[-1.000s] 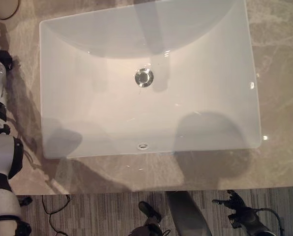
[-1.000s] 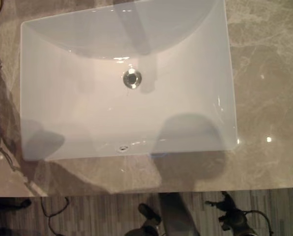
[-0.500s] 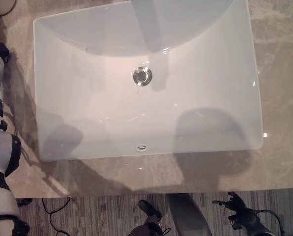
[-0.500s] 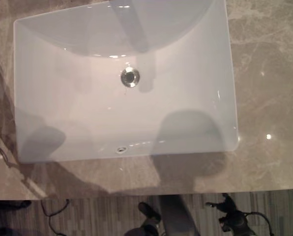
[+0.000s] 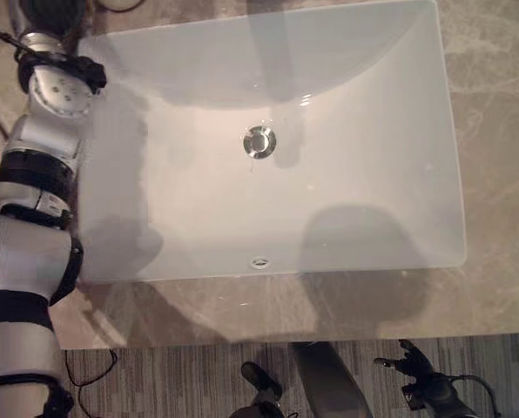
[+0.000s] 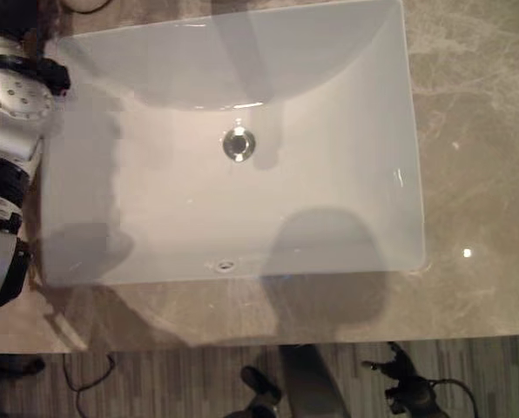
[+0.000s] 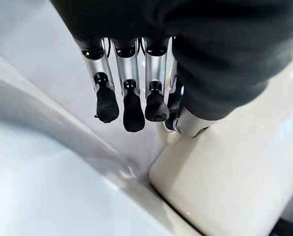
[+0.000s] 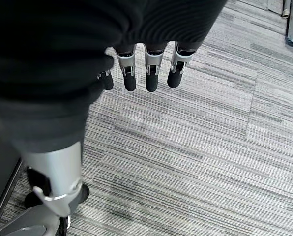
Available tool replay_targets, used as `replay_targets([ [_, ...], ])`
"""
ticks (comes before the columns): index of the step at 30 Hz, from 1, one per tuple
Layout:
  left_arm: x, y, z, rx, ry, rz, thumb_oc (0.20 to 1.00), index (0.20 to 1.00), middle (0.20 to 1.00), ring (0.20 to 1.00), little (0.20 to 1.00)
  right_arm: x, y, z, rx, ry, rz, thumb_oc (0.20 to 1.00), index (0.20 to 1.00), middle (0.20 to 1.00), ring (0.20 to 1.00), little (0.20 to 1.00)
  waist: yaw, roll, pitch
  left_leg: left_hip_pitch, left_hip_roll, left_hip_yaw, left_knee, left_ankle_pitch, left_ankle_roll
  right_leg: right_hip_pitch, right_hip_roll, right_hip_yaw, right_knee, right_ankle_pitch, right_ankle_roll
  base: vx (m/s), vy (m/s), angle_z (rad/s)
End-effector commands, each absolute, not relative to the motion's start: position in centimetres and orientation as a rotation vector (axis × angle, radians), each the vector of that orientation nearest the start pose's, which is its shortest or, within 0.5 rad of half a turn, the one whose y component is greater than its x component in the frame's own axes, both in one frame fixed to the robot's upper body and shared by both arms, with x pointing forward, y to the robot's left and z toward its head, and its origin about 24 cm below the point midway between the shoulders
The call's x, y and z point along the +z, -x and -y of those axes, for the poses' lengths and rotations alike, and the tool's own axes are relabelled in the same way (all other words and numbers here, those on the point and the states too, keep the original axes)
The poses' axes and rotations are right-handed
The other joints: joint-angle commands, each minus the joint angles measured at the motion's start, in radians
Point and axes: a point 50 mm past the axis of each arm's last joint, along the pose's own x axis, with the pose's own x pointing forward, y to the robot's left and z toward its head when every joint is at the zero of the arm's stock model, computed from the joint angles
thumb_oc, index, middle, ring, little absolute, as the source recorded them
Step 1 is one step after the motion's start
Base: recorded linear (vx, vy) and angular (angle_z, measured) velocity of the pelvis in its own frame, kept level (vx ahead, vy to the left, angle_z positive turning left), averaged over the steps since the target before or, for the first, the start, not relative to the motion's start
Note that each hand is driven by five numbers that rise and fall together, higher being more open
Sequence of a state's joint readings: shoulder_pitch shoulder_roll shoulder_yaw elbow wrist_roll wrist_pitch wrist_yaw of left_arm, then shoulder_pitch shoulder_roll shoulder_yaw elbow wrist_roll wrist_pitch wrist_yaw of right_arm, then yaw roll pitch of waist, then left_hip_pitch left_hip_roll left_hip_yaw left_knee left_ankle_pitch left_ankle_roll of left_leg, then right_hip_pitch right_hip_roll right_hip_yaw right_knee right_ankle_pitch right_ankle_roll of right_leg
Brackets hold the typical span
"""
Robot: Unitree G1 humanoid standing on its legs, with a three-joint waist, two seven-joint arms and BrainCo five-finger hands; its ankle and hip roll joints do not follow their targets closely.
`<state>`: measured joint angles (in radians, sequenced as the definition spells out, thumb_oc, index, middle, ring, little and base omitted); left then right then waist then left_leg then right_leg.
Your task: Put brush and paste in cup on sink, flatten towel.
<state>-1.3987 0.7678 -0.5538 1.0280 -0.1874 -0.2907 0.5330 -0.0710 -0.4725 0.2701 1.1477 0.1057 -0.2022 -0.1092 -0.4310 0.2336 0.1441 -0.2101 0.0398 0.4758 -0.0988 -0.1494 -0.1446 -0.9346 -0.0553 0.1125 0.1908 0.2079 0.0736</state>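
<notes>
Across the middle of the head views sits a white rectangular sink (image 5: 268, 131), sunk into a brown marbled bench (image 5: 495, 157). Its basin holds a round metal drain (image 5: 259, 142) near the centre and a small overflow fitting (image 5: 259, 261) on the near wall. No object lies in the basin.

At the far left corner of the sink the left arm reaches along the bench edge. In its wrist view the left robot hand (image 7: 131, 93) hangs with fingers straight, the dark tips just above the sink rim. Beside the thumb shows a glossy cream-white rounded object, close to or touching the hand; contact cannot be confirmed, nor whether the hand holds it. Whether this is the cup cannot be told. A sliver of a pale round item (image 5: 120, 3) shows at the far edge of the bench, past the arm.

The right robot hand (image 8: 136, 73) hangs below bench level over grey striped carpet (image 8: 200, 147), fingers straight and relaxed, empty; it also shows at the lower right (image 5: 414, 366).

Brush, paste and towel cannot be located.
</notes>
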Motion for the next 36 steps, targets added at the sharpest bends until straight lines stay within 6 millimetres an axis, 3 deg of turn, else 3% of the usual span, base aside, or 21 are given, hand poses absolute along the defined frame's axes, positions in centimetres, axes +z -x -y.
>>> replay_targets([
  [1, 35.2, -39.1, -22.2, 0.508, -0.563, 0.762, 0.2, 0.2, 0.2, 0.2, 0.2, -11.9, -11.3, 31.4, -0.156, 0.575, -0.967, 1.0, 1.0, 1.0, 1.0, 1.0, -0.108, 0.006, 0.038, 0.159, 0.043, -0.018, 0.012, 0.085, -0.08, 0.092, 0.027, -0.004, -0.268, 0.153, 0.066, 0.0, 0.0, 0.0],
  [9, 33.8, -39.4, -23.2, 0.539, -0.562, 0.7, 0.2, 0.2, 0.2, 0.2, 0.2, -12.0, -11.0, 31.5, -0.156, 0.588, -0.988, 1.0, 1.0, 1.0, 1.0, 1.0, -0.102, -0.009, 0.029, 0.181, 0.04, -0.023, 0.012, 0.071, -0.076, 0.112, 0.02, -0.006, -0.269, 0.157, 0.069, 0.0, 0.0, 0.0],
  [14, 32.2, -39.2, -25.5, 0.6, -0.582, 0.631, 0.2, 0.2, 0.2, 0.2, 0.2, -12.0, -10.9, 31.8, -0.153, 0.607, -1.006, 1.0, 1.0, 1.0, 1.0, 1.0, -0.08, -0.023, 0.002, 0.222, 0.034, -0.039, 0.012, 0.059, -0.071, 0.162, 0.002, -0.025, -0.269, 0.159, 0.073, -0.01, 0.001, 0.0],
  [21, 31.7, -38.1, -28.0, 0.673, -0.525, 0.629, 0.2, 0.2, 0.2, 0.2, 0.2, -12.5, -8.5, 32.8, -0.159, 0.649, -1.119, 1.0, 1.0, 1.0, 1.0, 1.0, -0.041, -0.048, -0.062, 0.323, 0.026, -0.072, 0.012, 0.073, -0.053, 0.291, -0.045, -0.077, -0.269, 0.169, 0.072, -0.02, -0.019, 0.21],
  [23, 32.0, -37.7, -28.6, 0.687, -0.514, 0.643, 0.46, 0.46, 0.46, 0.46, 0.46, -12.6, -8.0, 32.9, -0.163, 0.652, -1.15, 1.0, 1.0, 1.0, 1.0, 1.0, -0.025, -0.051, -0.081, 0.351, 0.023, -0.089, 0.012, 0.07, -0.041, 0.325, -0.051, -0.09, -0.269, 0.168, 0.077, 0.0, 0.071, 0.19],
  [24, 32.4, -37.4, -28.9, 0.7, -0.504, 0.668, 0.912, 0.912, 0.912, 0.912, 0.912, -12.7, -7.7, 32.9, -0.157, 0.65, -1.165, 1.0, 1.0, 1.0, 1.0, 1.0, -0.015, -0.053, -0.09, 0.366, 0.018, -0.094, 0.012, 0.062, -0.032, 0.342, -0.054, -0.094, -0.268, 0.167, 0.08, 0.0, 0.109, 0.23],
  [25, 32.5, -36.8, -29.4, 0.707, -0.503, 0.684, 1.0, 1.0, 1.0, 1.0, 1.0, -12.9, -7.4, 32.8, -0.154, 0.644, -1.185, 1.0, 1.0, 1.0, 1.0, 1.0, 0.007, -0.064, -0.11, 0.392, 0.008, -0.114, 0.012, 0.055, -0.013, 0.374, -0.063, -0.102, -0.268, 0.169, 0.086, -0.01, 0.095, 0.23],
  [28, 32.6, -35.8, -30.1, 0.708, -0.528, 0.727, 1.0, 1.0, 1.0, 1.0, 1.0, -13.1, -7.0, 32.5, -0.14, 0.642, -1.212, 1.0, 1.0, 1.0, 1.0, 1.0, 0.025, -0.085, -0.114, 0.416, -0.006, -0.134, 0.027, 0.023, 0.01, 0.408, -0.077, -0.106, -0.268, 0.172, 0.097, -0.11, 0.177, 0.14],
  [29, 32.1, -34.4, -31.0, 0.698, -0.567, 0.768, 1.0, 1.0, 1.0, 1.0, 1.0, -13.4, -6.9, 32.1, -0.137, 0.614, -1.219, 1.0, 1.0, 1.0, 1.0, 1.0, 0.05, -0.112, -0.124, 0.43, -0.02, -0.155, 0.04, -0.011, 0.03, 0.435, -0.1, -0.112, -0.267, 0.181, 0.11, -0.1, 0.136, 0.13],
  [30, 32.0, -34.4, -31.1, 0.7, -0.567, 0.765, 1.0, 1.0, 1.0, 1.0, 1.0, -13.4, -6.9, 32.1, -0.136, 0.617, -1.22, 1.0, 1.0, 1.0, 1.0, 1.0, 0.048, -0.111, -0.124, 0.43, -0.02, -0.155, 0.041, -0.012, 0.031, 0.436, -0.101, -0.112, -0.267, 0.181, 0.111, -0.15, 0.168, 0.14],
  [31, 31.8, -33.7, -31.5, 0.708, -0.598, 0.776, 1.0, 1.0, 1.0, 1.0, 1.0, -13.5, -6.7, 31.9, -0.134, 0.609, -1.231, 1.0, 1.0, 1.0, 1.0, 1.0, 0.056, -0.13, -0.127, 0.431, -0.031, -0.167, 0.047, -0.026, 0.043, 0.447, -0.115, -0.114, -0.268, 0.187, 0.115, -0.1, 0.118, 0.18],
  [34, 29.3, -31.4, -33.8, 0.757, -0.659, 0.751, 1.0, 1.0, 1.0, 1.0, 1.0, -14.1, -6.3, 30.9, -0.122, 0.568, -1.242, 1.0, 1.0, 1.0, 1.0, 1.0, 0.079, -0.176, -0.125, 0.444, -0.059, -0.198, 0.062, -0.061, 0.073, 0.48, -0.149, -0.103, -0.268, 0.217, 0.142, -0.16, 0.191, 0.24],
  [36, 26.5, -29.9, -34.9, 0.755, -0.697, 0.686, 1.0, 1.0, 1.0, 1.0, 1.0, -14.4, -6.0, 30.3, -0.115, 0.539, -1.246, 1.0, 1.0, 1.0, 1.0, 1.0, 0.103, -0.206, -0.116, 0.457, -0.073, -0.217, 0.08, -0.081, 0.092, 0.513, -0.17, -0.107, -0.265, 0.232, 0.156, -0.17, 0.25, 0.15],
])
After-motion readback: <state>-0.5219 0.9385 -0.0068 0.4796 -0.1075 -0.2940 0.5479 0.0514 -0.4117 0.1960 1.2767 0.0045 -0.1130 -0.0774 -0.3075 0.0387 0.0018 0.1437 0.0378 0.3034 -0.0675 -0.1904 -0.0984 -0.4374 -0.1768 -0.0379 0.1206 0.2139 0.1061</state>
